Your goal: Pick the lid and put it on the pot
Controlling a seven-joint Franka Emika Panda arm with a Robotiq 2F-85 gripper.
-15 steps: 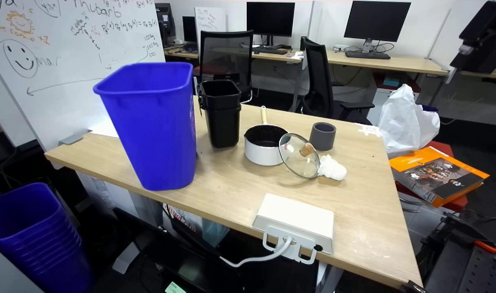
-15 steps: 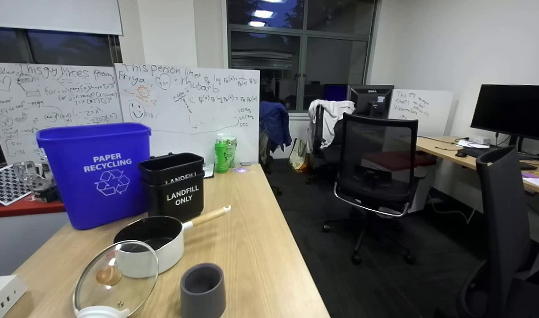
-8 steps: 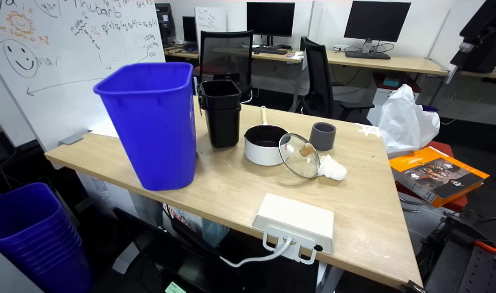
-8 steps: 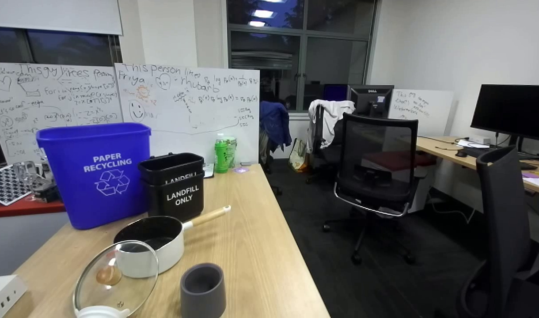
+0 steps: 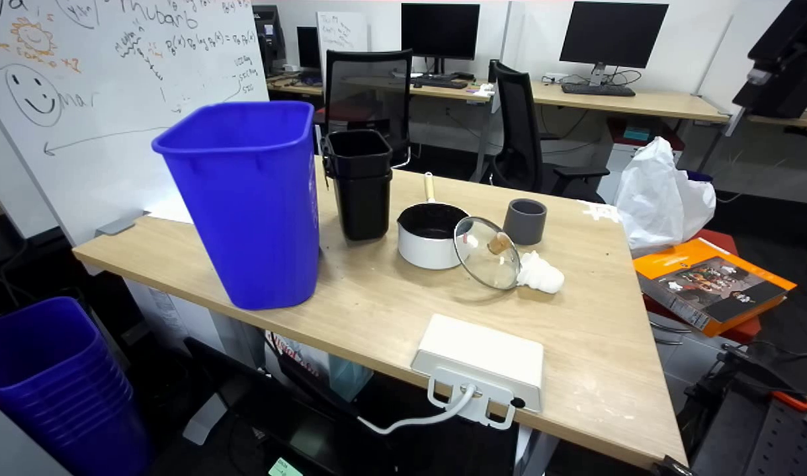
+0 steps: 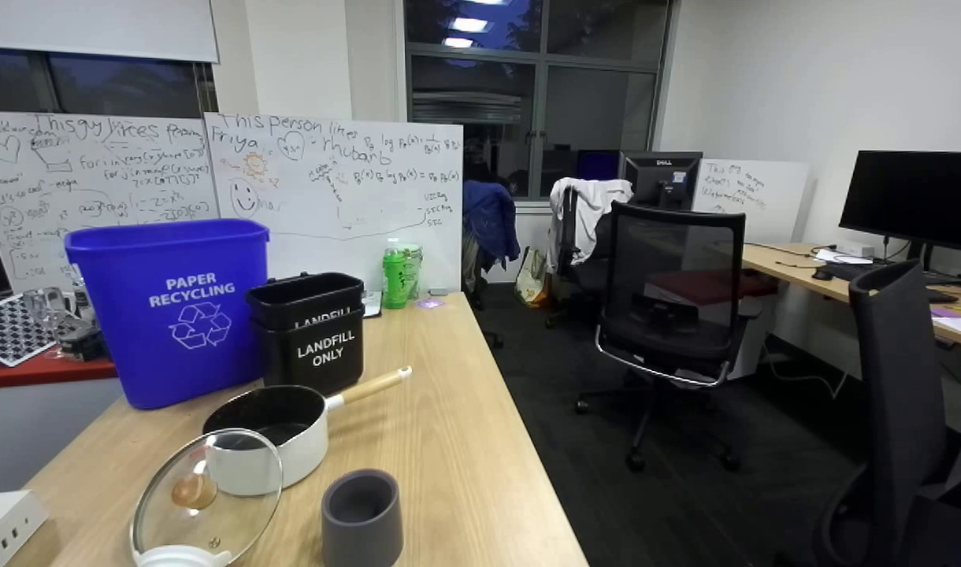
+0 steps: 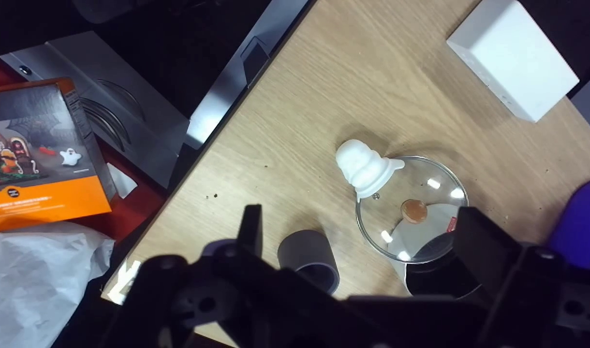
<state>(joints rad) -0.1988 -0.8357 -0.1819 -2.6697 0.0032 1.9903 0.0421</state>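
The glass lid (image 5: 477, 261) stands tilted on the table, its silvery rim against a small white lump on one side and close to the pot on the other. Its round wooden knob shows in the wrist view, where the lid (image 7: 423, 188) overlaps part of the pot. White outside and dark inside, the pot (image 5: 427, 252) has its light handle pointing away; the pot (image 6: 303, 458) is uncovered. From above, my gripper (image 7: 361, 209) has its fingers spread wide with nothing held, the cup and lid showing between them further below. In the wrist view, the right finger hides part of the pot.
Beside the lid are the white lump (image 5: 541, 273) and a grey cup (image 5: 524, 223). A tall blue bin (image 5: 245, 218) and black bins (image 5: 362, 192) stand past the pot. A white box (image 5: 479, 350) sits at the table edge. A dark robot part (image 5: 777, 79) hangs at upper right.
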